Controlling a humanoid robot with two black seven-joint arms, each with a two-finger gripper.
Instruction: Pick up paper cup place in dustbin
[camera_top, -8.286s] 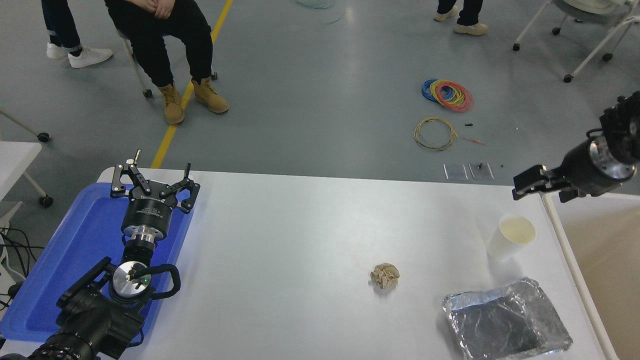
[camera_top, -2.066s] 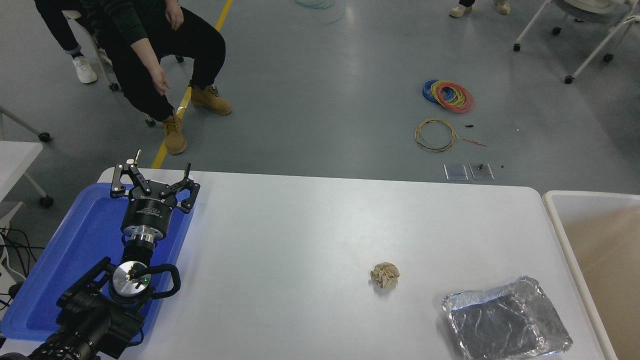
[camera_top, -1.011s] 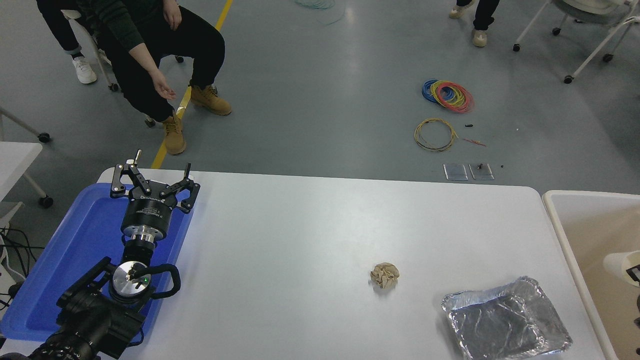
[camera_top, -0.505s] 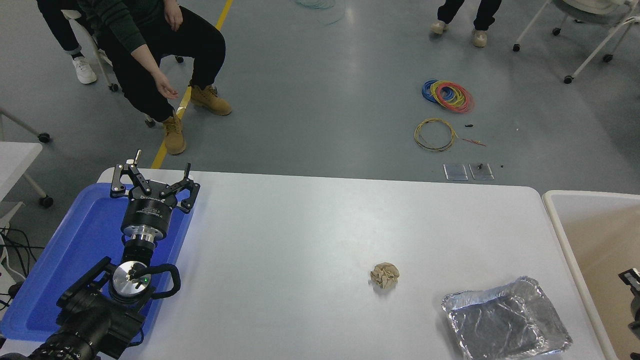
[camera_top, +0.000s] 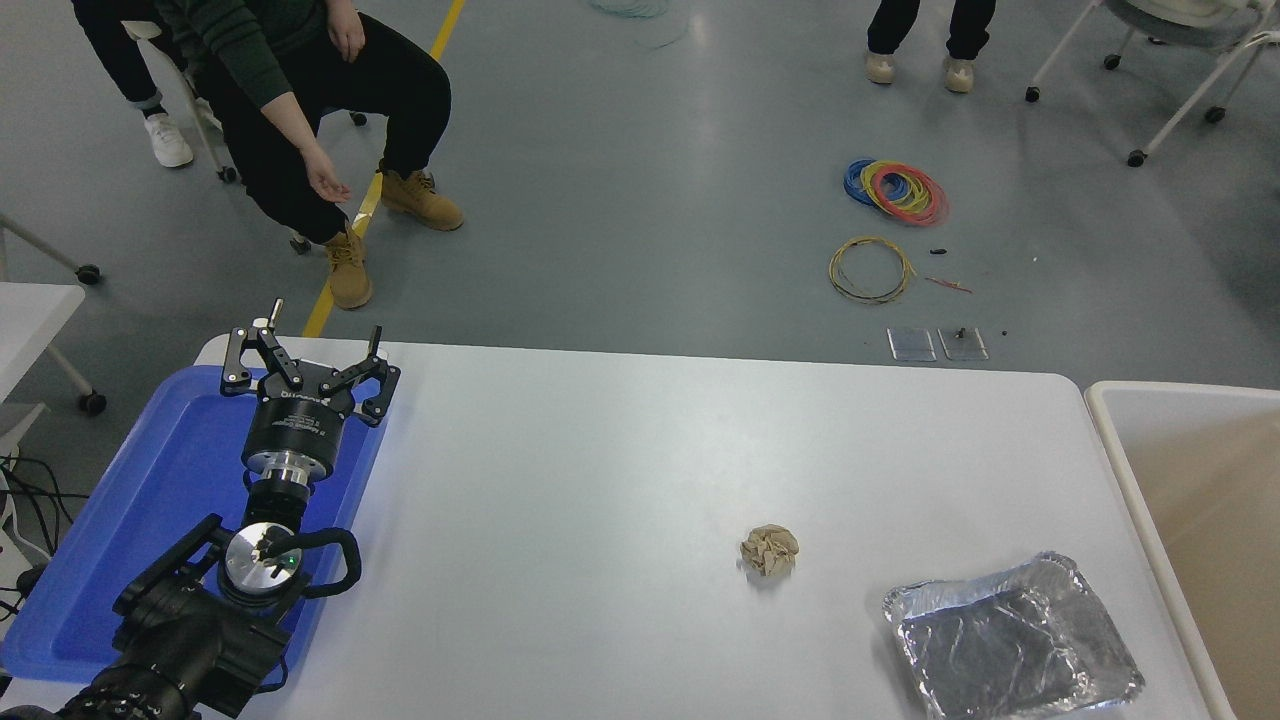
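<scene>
Left gripper parked at lower left over the blue tray, fingers spread wide, nothing between them. There's pale print on the gripper's black body, too small to read. Right gripper and arm are out of the picture. Paper cup isn't visible anywhere, not on the desk and not in the part of the dustbin that shows, so can't say where it lies or which way it points. Dustbin sits just off the desk's right edge: thick white rim, beige inside, long side running away from the camera, cut off by the picture's right edge. On the desk: crumpled brown paper ball right of centre near the front, crinkled silver foil tray at the front right corner, near the dustbin rim but apart from it. Ball and foil tray are apart. On the floor beyond the desk: coils of coloured wire, a yellow coil, two small clear plates. A seated person in dark clothes and tan boots at the top left, one hand hanging down; another person's legs at the top right.
</scene>
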